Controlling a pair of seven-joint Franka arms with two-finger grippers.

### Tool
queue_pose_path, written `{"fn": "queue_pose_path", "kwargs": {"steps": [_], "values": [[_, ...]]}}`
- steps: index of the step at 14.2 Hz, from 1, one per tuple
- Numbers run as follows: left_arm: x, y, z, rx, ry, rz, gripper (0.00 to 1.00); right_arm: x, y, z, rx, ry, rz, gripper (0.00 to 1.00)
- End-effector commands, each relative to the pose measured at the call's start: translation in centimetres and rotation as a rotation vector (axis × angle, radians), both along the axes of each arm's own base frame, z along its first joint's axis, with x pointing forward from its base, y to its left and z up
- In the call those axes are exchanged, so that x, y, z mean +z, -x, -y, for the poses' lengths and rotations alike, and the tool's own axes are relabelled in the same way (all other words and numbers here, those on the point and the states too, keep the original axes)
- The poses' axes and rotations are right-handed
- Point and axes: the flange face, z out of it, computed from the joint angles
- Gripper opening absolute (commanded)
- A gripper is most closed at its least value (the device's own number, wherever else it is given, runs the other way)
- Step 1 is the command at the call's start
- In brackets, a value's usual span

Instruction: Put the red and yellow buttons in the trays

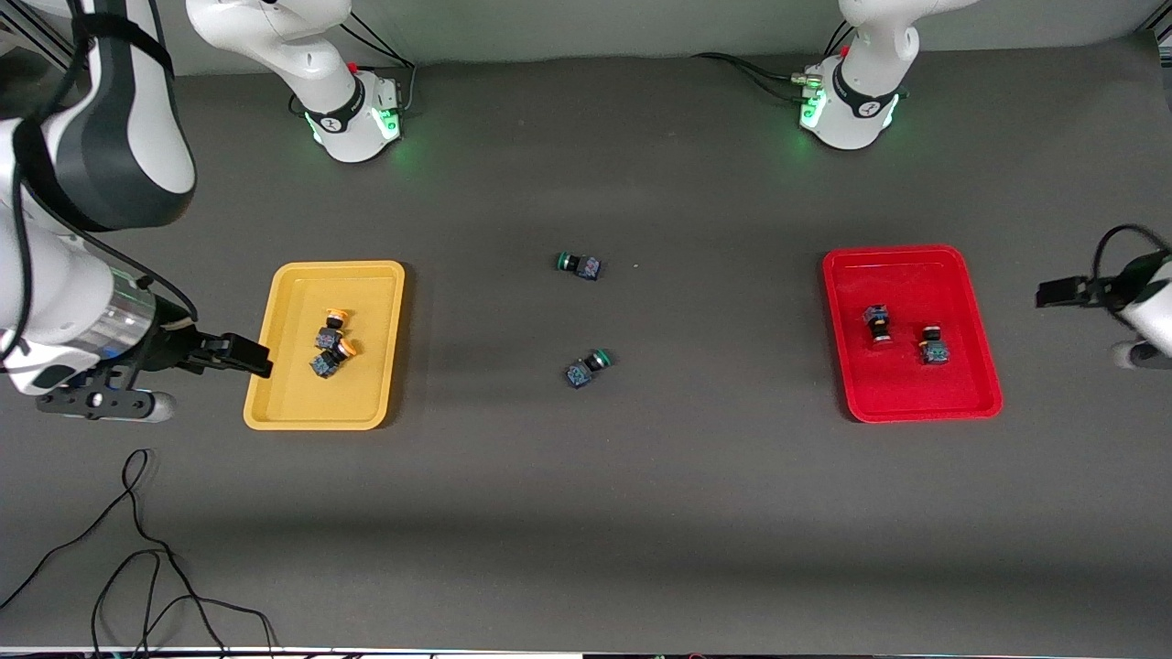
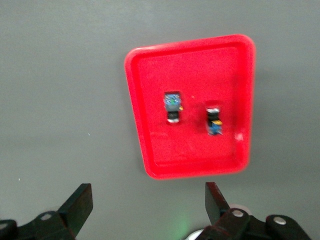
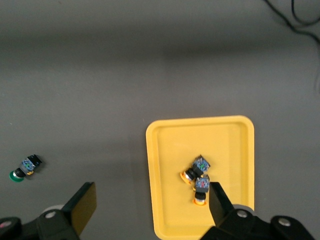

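Observation:
Two yellow-capped buttons lie touching in the yellow tray; the right wrist view shows them in that tray. Two red-capped buttons lie apart in the red tray; the left wrist view shows them in that tray. My right gripper is open and empty, over the yellow tray's edge. My left gripper is open and empty, over the table beside the red tray.
Two green-capped buttons lie on the dark table between the trays; one shows in the right wrist view. Loose black cables lie near the front camera at the right arm's end.

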Motion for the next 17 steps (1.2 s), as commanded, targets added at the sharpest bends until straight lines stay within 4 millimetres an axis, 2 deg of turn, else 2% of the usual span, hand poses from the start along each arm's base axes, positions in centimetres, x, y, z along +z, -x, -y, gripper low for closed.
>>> {"fn": "queue_pose_path", "kwargs": {"steps": [1,3,5,8,9,12,14,17], "values": [[4.9,0.8,3.3,-0.054,0.034,0.045,1.00,2.0,-0.3,0.6,0.026,-0.003,0.035,1.00],[6.9,2.1,7.3,-0.100,0.024,0.093,1.00,3.3,0.6,1.9,0.014,-0.009,0.025,1.00],[8.1,3.3,9.5,-0.130,0.021,0.120,1.00,4.9,3.0,3.0,0.028,-0.015,-0.047,1.00],[8.1,4.9,12.2,-0.109,0.025,0.160,1.00,5.6,5.9,4.7,0.013,-0.032,-0.067,1.00],[8.2,5.1,13.1,-0.103,0.023,0.158,1.00,6.0,6.5,4.7,0.016,-0.030,-0.063,1.00],[9.5,5.0,13.1,-0.103,0.027,0.162,1.00,6.4,7.9,5.8,0.001,-0.039,-0.049,1.00],[10.1,4.3,13.1,-0.100,0.026,0.153,1.00,6.8,8.9,8.4,-0.043,-0.047,-0.044,1.00],[10.4,4.4,12.7,-0.096,0.028,0.156,1.00,6.6,9.6,7.6,-0.017,0.006,-0.051,1.00]]}}
